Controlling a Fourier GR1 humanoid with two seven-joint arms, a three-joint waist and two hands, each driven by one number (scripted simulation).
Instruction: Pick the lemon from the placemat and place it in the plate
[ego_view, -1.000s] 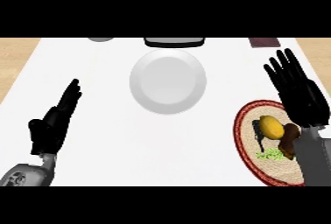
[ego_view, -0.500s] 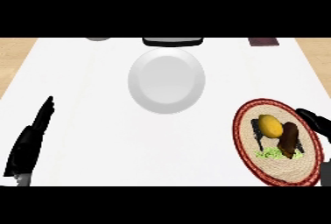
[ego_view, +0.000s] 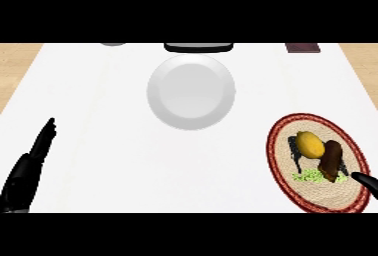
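Right hand (ego_view: 363, 180) lower, grip untellable; lemon (ego_view: 311, 144) on placemat (ego_view: 336, 195), up-left, apart | left hand (ego_view: 22, 180) fingers (ego_view: 46, 137) straight, together

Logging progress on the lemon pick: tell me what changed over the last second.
Both arms pulled back toward the view's lower edge. The left robot hand sank to the lower left, fingers straight. The right robot hand dropped away at the lower right; only a small part shows by the edge of the placemat. Nothing was grasped. The lemon stayed on the placemat, and the plate did not move.
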